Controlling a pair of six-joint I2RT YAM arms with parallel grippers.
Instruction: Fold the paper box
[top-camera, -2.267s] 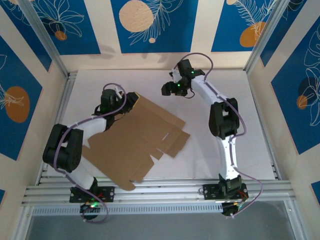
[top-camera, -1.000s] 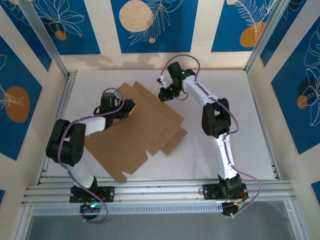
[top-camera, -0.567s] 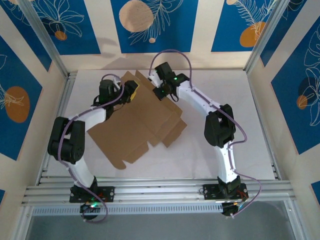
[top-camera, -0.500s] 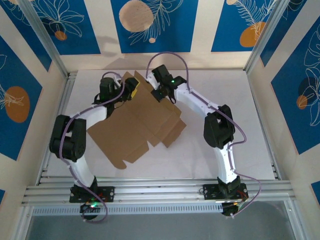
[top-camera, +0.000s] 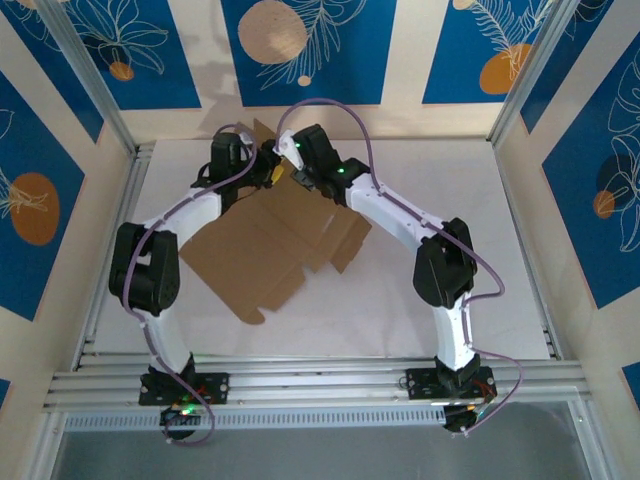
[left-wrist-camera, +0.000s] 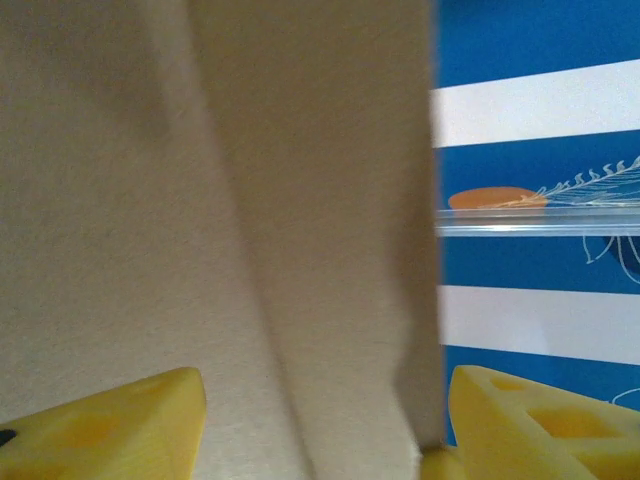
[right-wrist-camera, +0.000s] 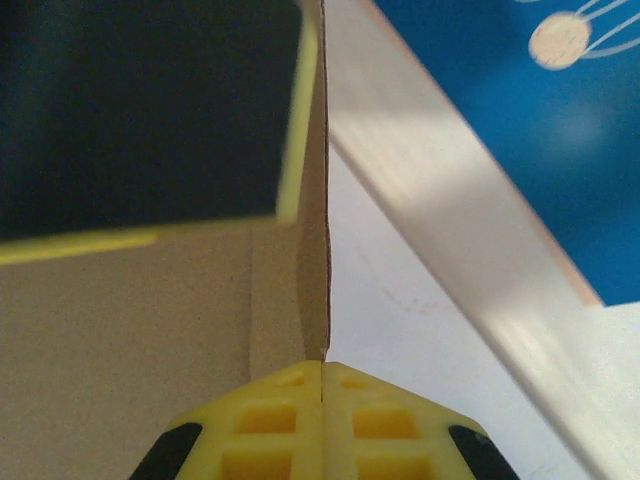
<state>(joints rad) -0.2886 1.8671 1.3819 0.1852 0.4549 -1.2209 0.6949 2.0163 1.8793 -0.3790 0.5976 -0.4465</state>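
One paper box (top-camera: 265, 250), judged light, stiff, creasable: right gripper (right-wrist-camera: 322, 375) pinches its raised edge, upper centre; left gripper (left-wrist-camera: 322, 410) stands open. Grip flap edges.

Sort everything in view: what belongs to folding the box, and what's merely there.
Part of the job: paper box; left gripper, jaws open around its raised panel; right gripper, pinching its edge.
Merely there: white table; blue patterned walls; metal rails.
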